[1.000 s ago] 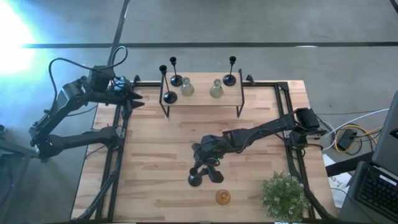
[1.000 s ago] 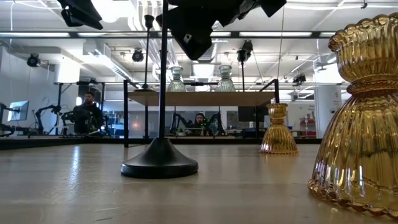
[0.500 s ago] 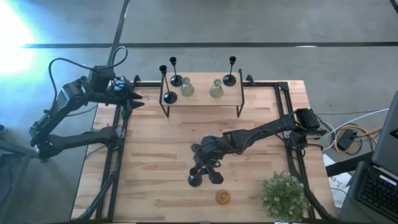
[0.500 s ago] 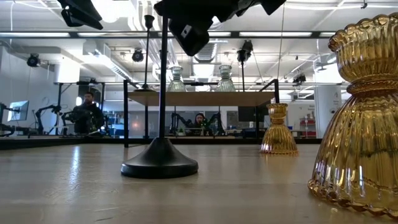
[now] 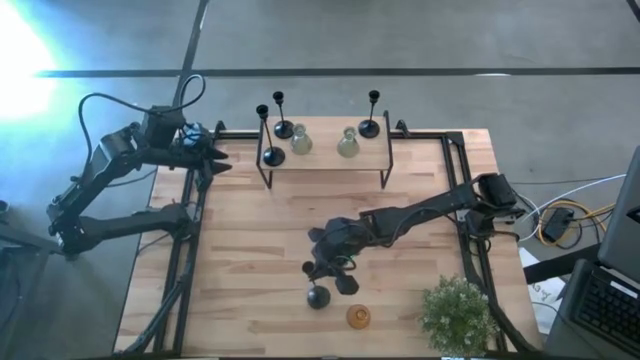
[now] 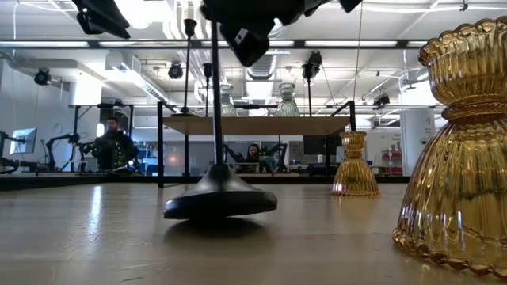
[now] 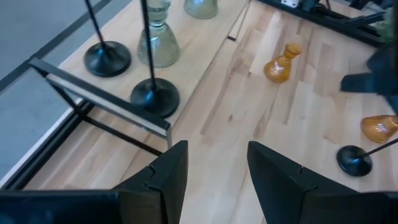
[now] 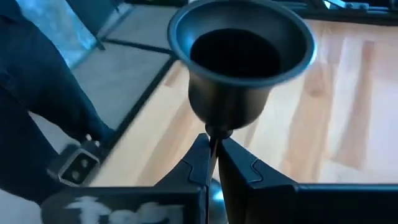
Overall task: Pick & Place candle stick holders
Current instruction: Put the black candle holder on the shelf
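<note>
My right gripper (image 5: 323,268) is shut on a black candle stick holder (image 5: 318,296) with a round base, thin stem and cup (image 8: 241,50), at the table's near middle. An amber glass holder (image 5: 358,317) stands on its base beside it, and a second one (image 6: 354,166) stands farther off. On the raised shelf (image 5: 325,162) at the far edge stand three black holders (image 5: 270,155) and two pale-green glass ones (image 5: 300,140). My left gripper (image 5: 215,160) hangs open at the table's far left, beside the shelf, touching nothing. My right gripper pinches the black holder's thin stem (image 8: 213,138) between its two fingers, just under the cup. The fingers slant down from the table's right side and lie across the stem. The holder hangs tilted, its round base (image 6: 220,203) tipped up just off the tabletop.
A green potted plant (image 5: 458,312) sits at the near right corner. The shelf's black frame legs (image 5: 263,178) stand on the far half of the table. Bare wood lies between the shelf and my right gripper and over the table's left half. People sit in the room beyond.
My right gripper has shut on the black holder's stem and taken hold. The holder, which stood flat and upright, is now tilted with its base raised off the table and shifted a little toward the near edge.
</note>
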